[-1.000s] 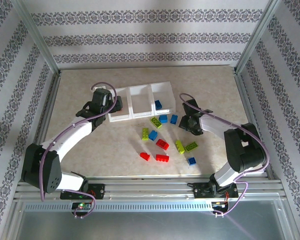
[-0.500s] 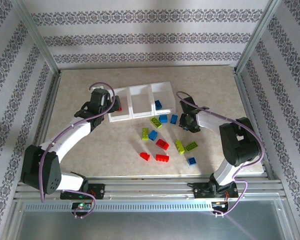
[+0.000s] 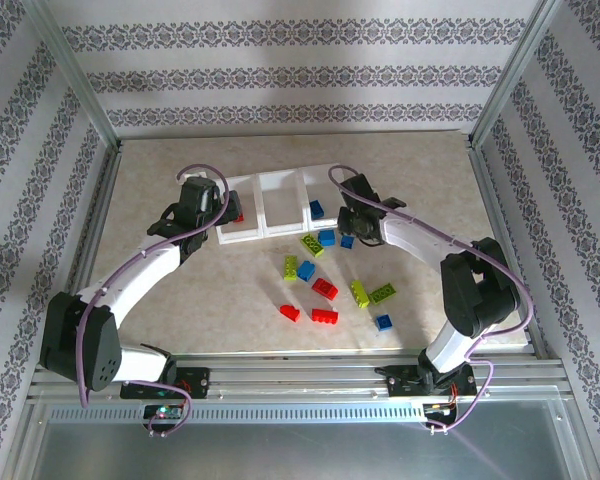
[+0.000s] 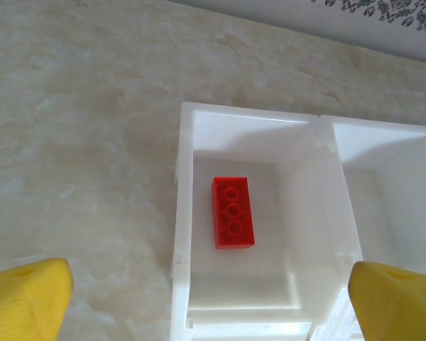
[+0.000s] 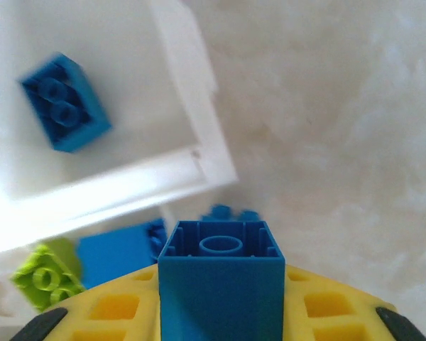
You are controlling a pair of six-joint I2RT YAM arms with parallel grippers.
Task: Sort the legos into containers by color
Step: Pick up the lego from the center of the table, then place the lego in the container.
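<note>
A blue brick (image 5: 220,273) is grasped by the right gripper (image 3: 352,215), seemingly beside the tray (image 5: 197,128). The left gripper (image 4: 211,302) is held released.

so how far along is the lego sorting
Early. Done: one red brick lies in the left bin and one blue brick in the right bin. In hand: the right gripper is shut on a second blue brick just outside that bin; the left gripper hangs open. Left: loose bricks on the table: lime green ones, red ones, blue ones.
</note>
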